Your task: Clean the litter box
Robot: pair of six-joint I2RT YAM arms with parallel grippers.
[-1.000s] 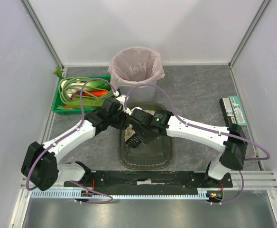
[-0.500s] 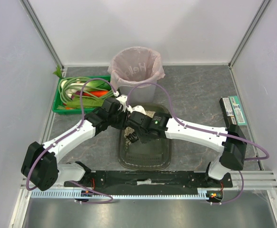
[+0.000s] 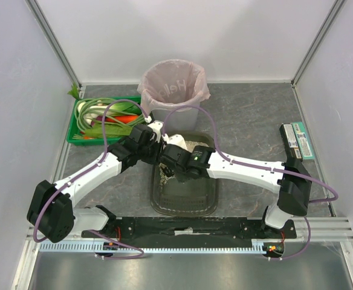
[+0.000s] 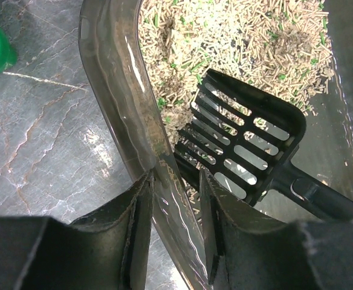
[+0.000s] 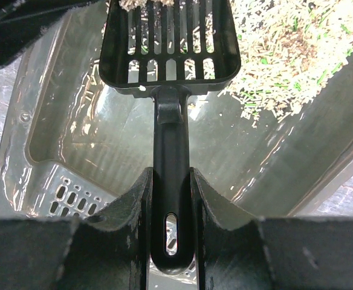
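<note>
Right claw [image 5: 170, 181], clamped on the scoop [image 5: 169, 42], has pushed up into the litter [image 4: 237, 30]. Left claw [image 4: 175, 176] straddles the litter box [image 4: 113, 90] wall, jaws apart. Scooping looks underway.

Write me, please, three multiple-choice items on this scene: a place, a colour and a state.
1. Where is the head of the scoop?
A) in the litter box
B) in the bin
C) in the crate
2. What colour is the scoop?
A) green
B) black
C) pink
3. How is the right gripper?
A) open, empty
B) shut on the scoop's handle
C) shut on the box's rim
Answers: 1 A, the head sits inside the box walls; 2 B, black all over; 3 B, both fingers press the handle.
</note>
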